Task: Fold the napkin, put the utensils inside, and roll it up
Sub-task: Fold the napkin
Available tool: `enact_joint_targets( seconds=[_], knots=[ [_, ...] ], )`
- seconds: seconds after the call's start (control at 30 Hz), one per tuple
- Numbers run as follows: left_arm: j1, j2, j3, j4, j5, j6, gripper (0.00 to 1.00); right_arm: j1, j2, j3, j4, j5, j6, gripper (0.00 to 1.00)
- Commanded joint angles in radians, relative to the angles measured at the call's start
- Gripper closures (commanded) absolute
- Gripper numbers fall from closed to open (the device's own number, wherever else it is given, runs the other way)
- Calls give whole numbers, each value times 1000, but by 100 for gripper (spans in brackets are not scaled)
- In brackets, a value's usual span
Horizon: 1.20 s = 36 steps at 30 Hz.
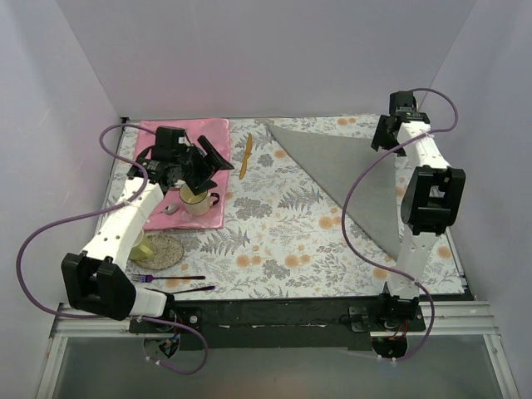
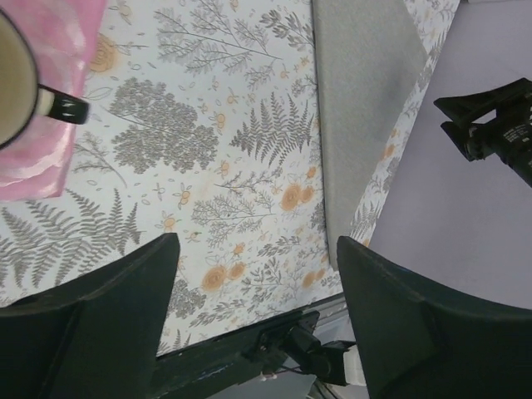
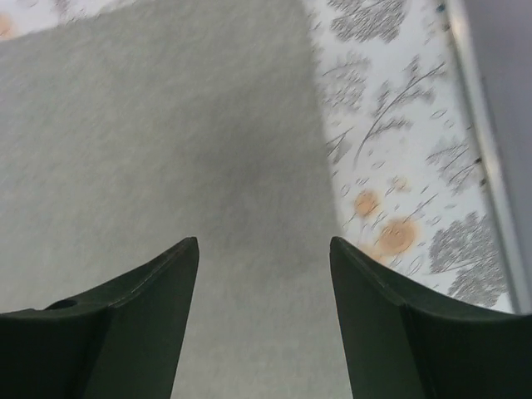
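The grey napkin (image 1: 349, 170) lies flat as a triangle on the right half of the table, also seen in the wrist views (image 2: 357, 108) (image 3: 166, 125). A slim orange-tan utensil (image 1: 246, 156) lies bare on the floral cloth, left of the napkin's far point. My right gripper (image 1: 382, 143) (image 3: 264, 241) hovers open over the napkin near its far right corner, nothing between its fingers. My left gripper (image 1: 208, 165) (image 2: 258, 241) hangs open and empty above the pink placemat's right edge, beside the cup.
A cup (image 1: 197, 199) (image 2: 12, 83) stands on the pink placemat (image 1: 187, 133). A round coaster (image 1: 162, 248), a black-handled fork (image 1: 166, 278) and a thin black utensil (image 1: 195, 289) lie at the near left. White walls close in on three sides.
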Motion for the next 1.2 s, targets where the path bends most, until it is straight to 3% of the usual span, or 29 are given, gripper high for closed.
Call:
enact_joint_targets(
  seconds=[0.0, 0.1, 0.2, 0.33, 0.4, 0.53, 0.7, 0.9, 1.17],
  knots=[
    [-148, 47, -24, 224, -35, -48, 31, 67, -195, -196, 37, -335, 79, 30],
    [-226, 147, -10, 370, -49, -36, 47, 72, -293, -369, 118, -515, 119, 33],
    [-265, 269, -25, 557, -45, -49, 63, 70, -367, -477, 141, -577, 128, 38],
    [-285, 466, 70, 735, -31, -72, 75, 63, -403, -520, 60, -599, 111, 55],
    [-291, 547, 116, 884, -22, -80, 84, 58, -432, -549, 45, -568, 105, 58],
    [-306, 759, 277, 1020, -25, -98, 100, 58, -449, -615, 74, -591, 105, 64],
    [-321, 986, 519, 1074, -51, -147, 100, 44, -478, -686, 22, -507, 73, 69],
    [-338, 1104, 588, 1077, -184, -181, 100, -82, -602, -853, -3, -507, 67, 71],
    [-337, 1258, 737, 1088, -232, -232, 100, -152, -718, -1000, -34, -376, 64, 72]
  ],
)
